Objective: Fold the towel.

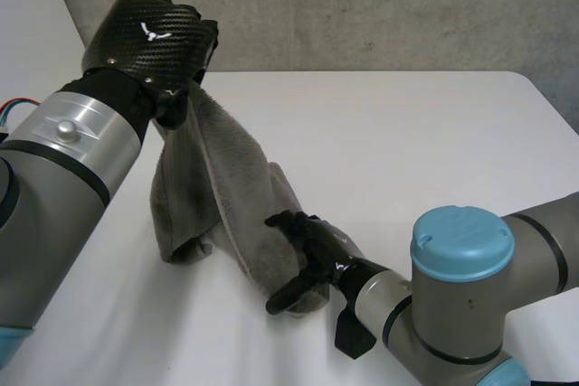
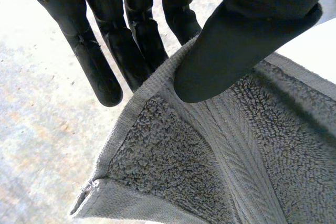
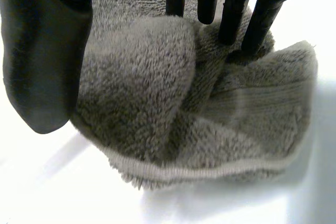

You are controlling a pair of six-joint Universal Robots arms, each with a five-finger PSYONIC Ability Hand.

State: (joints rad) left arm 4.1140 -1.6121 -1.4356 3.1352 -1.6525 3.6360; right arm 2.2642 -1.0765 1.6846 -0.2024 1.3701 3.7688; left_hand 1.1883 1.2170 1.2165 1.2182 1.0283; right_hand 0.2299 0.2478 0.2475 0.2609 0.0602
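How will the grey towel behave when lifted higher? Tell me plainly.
Likely floppy: the towel hangs limp from the left hand, sagging to the table. Probably not slippery: its looped pile shows under the thumb's pinch. Probably light; it bunches softly at the right hand.

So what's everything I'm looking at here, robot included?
towel: one, grey, draped from mid-air down onto the table, lower end bunched.
table: one, white, under everything.
wall: one, grey, behind the table.
left hand: one, black, raised, pinching the towel's edge near a corner.
right hand: one, black, low at the table, fingers open at the towel's bunched end.
arms: two, grey, one at each side.
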